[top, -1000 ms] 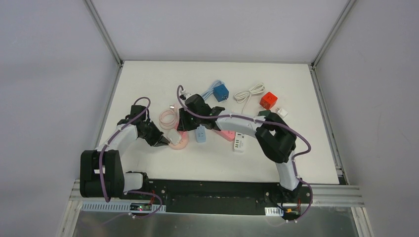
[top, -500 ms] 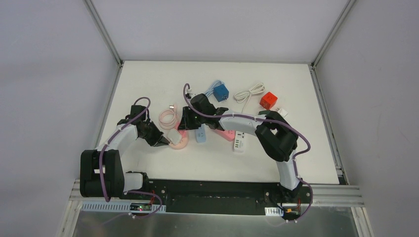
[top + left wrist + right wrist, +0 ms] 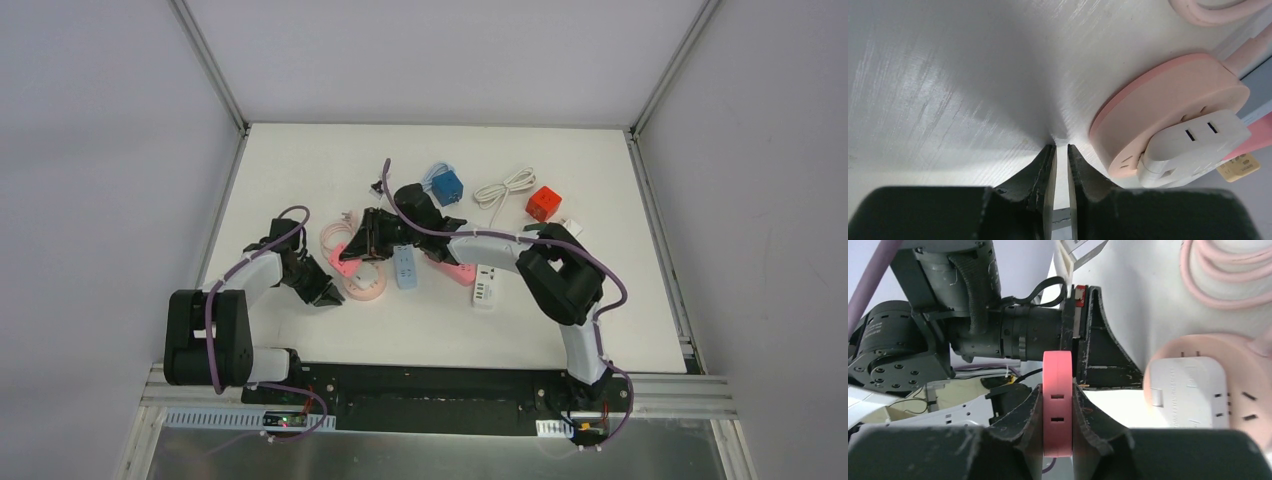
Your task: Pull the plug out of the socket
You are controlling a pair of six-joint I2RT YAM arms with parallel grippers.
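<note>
Left claw (image 3: 1058, 150): I see it clenched almost fully, a thin gap between the fingers and nothing in it. Its tips are down at the white counter (image 3: 948, 75), just beside the near rim of the round pink socket (image 3: 1158, 100), apart from it.

Task item: the white plug (image 3: 1193, 147) is seated flat on top of that socket, its two slots facing up. Neither claw touches it. In the overhead view the socket lies between the left claw and the light blue power strip (image 3: 405, 268).

Right claw (image 3: 1057, 390): grasping a flat pink piece (image 3: 1057, 370), held on edge between both fingers, with two small slots showing on the edge that faces the camera. I cannot tell from these views exactly what this piece is. It sits to the left of the socket and white plug in the right wrist view, with the left arm's black fingers (image 3: 1103, 355) just behind it.

A coiled pink cable (image 3: 1228, 285) lies on the counter beyond the socket.
</note>
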